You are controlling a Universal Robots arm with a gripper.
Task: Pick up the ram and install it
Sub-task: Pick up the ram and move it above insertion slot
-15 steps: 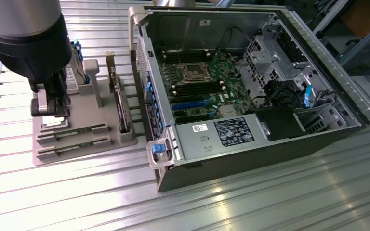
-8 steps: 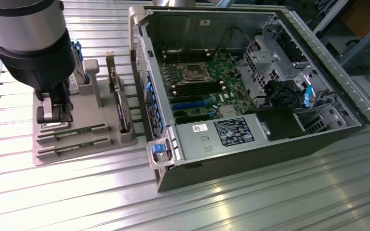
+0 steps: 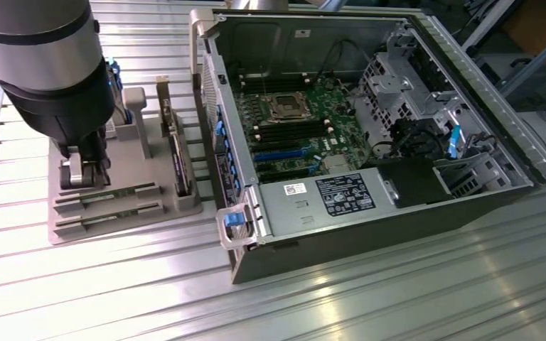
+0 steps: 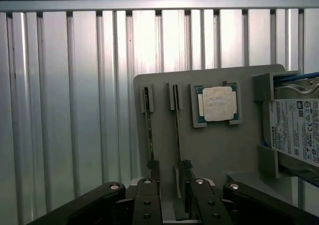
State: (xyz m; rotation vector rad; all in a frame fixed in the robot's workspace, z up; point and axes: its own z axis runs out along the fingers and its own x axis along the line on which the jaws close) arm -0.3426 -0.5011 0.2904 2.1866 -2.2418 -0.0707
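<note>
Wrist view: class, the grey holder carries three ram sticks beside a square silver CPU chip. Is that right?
Not quite. The wrist view shows two ram sticks, not three, standing in the grey holder beside the square silver CPU chip.

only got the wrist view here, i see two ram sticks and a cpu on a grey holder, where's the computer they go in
Observer: The open computer case lies on its side at the exterior view's right of the grey holder, close beside it, with the motherboard facing up.
Operator: ok and is the arm anywhere near that case
Observer: No. The gripper hangs over the holder's far side from the case, by the two ram sticks, and a dark expansion card stands on edge between it and the case.
</note>
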